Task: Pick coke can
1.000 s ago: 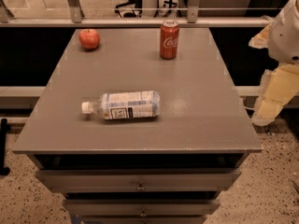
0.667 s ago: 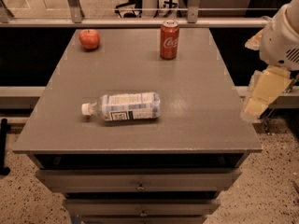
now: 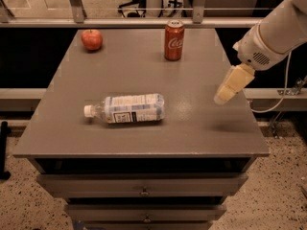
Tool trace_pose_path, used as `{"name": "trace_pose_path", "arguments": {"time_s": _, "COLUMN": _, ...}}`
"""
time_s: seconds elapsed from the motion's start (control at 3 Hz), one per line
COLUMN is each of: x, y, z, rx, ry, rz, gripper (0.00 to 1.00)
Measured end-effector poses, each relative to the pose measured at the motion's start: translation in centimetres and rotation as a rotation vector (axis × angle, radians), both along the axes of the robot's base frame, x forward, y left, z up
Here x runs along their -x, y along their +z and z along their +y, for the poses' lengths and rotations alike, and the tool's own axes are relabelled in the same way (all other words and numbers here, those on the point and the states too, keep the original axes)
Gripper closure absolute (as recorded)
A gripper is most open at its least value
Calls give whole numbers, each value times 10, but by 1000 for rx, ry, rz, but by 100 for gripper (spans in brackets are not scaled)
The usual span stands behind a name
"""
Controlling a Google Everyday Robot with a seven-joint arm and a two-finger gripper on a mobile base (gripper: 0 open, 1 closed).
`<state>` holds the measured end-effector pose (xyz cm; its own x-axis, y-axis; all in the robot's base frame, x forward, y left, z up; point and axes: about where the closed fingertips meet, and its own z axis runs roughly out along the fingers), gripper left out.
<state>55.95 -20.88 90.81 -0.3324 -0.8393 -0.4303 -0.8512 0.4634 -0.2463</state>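
Note:
The coke can [image 3: 174, 40] is a small red can with white script and a silver top. It stands upright near the far edge of the grey table [image 3: 192, 128], right of centre. My gripper [image 3: 224, 97] hangs over the table's right side, on the end of the white arm [image 3: 273, 37] that comes in from the upper right. It is nearer to me and to the right of the can, well apart from it, and holds nothing.
A clear water bottle [image 3: 127, 109] lies on its side at the table's middle left. A red apple [image 3: 91, 39] sits at the far left corner. Drawers [image 3: 144, 190] are below the front edge. A railing [image 3: 144, 20] runs behind the table.
The arm has swung left, and the gripper has moved from beside the table's right edge to over its right side, closer to the can. The objects have not moved.

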Motion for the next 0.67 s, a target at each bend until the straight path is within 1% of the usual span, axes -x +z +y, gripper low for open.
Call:
{"name": "trace_pose_path", "arguments": {"time_s": 0.33, "x": -95, "y": -24, "z": 23, "rx": -100, "ry": -14, "rz": -98, "gripper": 0}}
{"name": "trace_pose_path", "arguments": {"time_s": 0.67, "x": -95, "y": -24, "z": 23, "rx": -100, "ry": -13, "rz": -98, "gripper": 0}}
